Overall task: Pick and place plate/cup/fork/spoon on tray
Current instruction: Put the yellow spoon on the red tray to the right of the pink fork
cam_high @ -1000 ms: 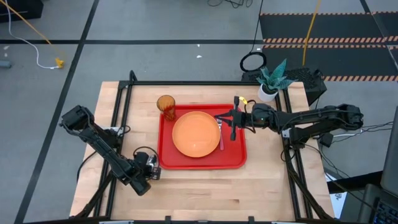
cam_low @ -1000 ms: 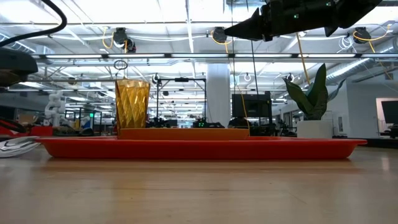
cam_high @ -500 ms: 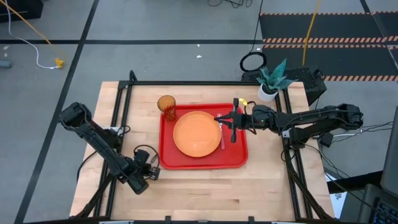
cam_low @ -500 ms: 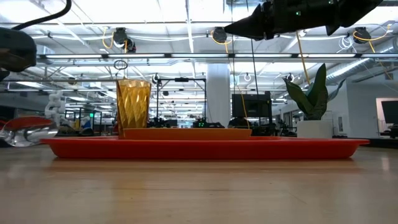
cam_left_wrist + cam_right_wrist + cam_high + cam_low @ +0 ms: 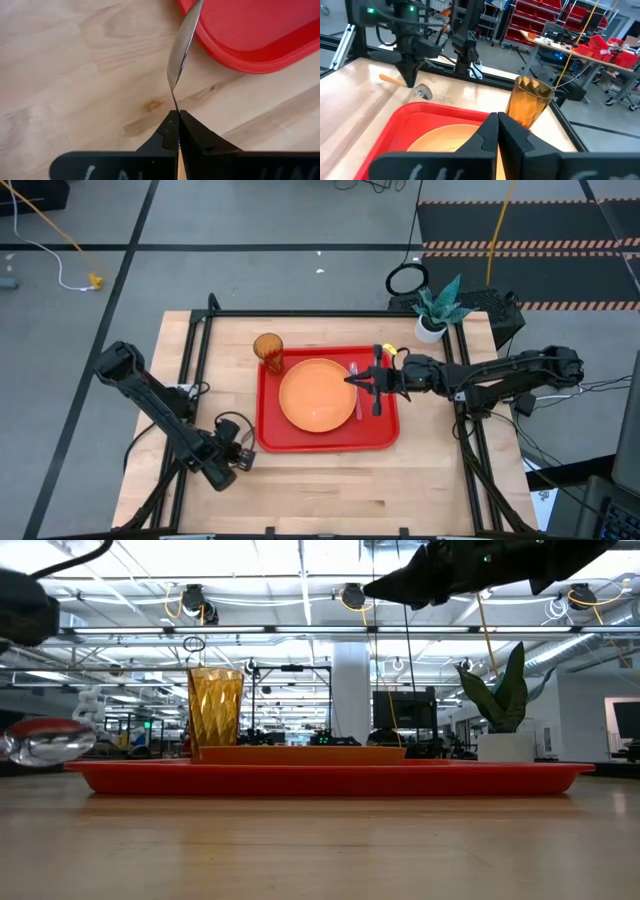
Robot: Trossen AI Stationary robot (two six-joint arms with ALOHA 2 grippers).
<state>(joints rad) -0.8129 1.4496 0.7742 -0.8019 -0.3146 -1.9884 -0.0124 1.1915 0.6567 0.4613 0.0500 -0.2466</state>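
Left gripper (image 5: 178, 120) clamped on the spoon (image 5: 181, 47), held above bare table just beside the tray (image 5: 250, 35) corner. Right gripper (image 5: 497, 120) fingers together, empty, hovering over the plate (image 5: 316, 394); cup (image 5: 267, 350) upright on tray.

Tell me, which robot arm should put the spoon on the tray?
The left. Its gripper is shut on the spoon, lifted just outside the red tray. The right gripper is shut and empty above the tray.

Right gripper (image 5: 497, 131) at bottom centre, fingers (image 5: 485, 136) pressed together. Behind them, orange plate (image 5: 447, 139) on red tray (image 5: 400, 130). Amber cup (image 5: 527, 101) upright, right of centre. Upper left, left gripper (image 5: 411, 75) clamping spoon (image 5: 405, 83) above wooden table (image 5: 355, 100).
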